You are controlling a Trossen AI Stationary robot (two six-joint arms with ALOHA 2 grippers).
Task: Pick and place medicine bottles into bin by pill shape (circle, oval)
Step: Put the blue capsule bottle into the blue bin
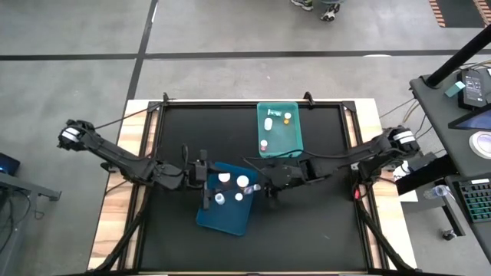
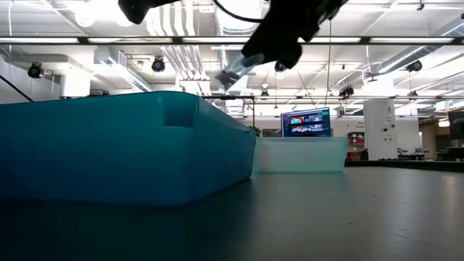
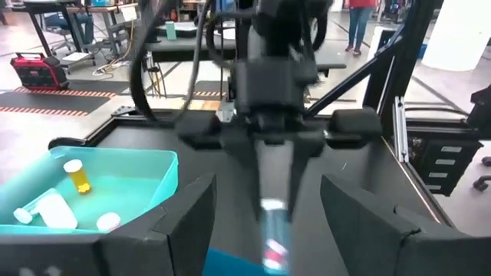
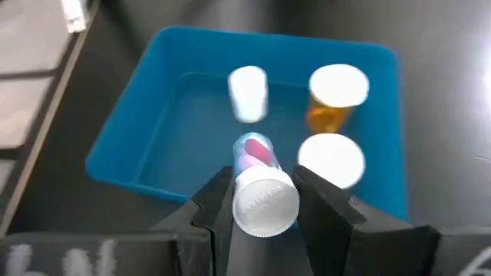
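Observation:
My right gripper is shut on a clear medicine bottle with a white cap and pink pills inside. It hangs over the right edge of the blue bin. Four more bottles stand in that bin: a white one, an amber one and two other white-capped ones. My left gripper stands open at the bin's left side, facing the right gripper, and touches nothing. The teal bin at the far side holds several bottles. My right gripper pinches the bottle at its cap end between its two fingers. The fingers slant down from the table's right side and the bottle lies along them, cap toward the wrist. The bottle is tilted and lifted clear above the blue bin.
The two bins sit close together on the black table, the teal one behind the blue one. There is free black surface to the right and near side. A person's feet show beyond the far edge, and a desk with gear stands at the right.

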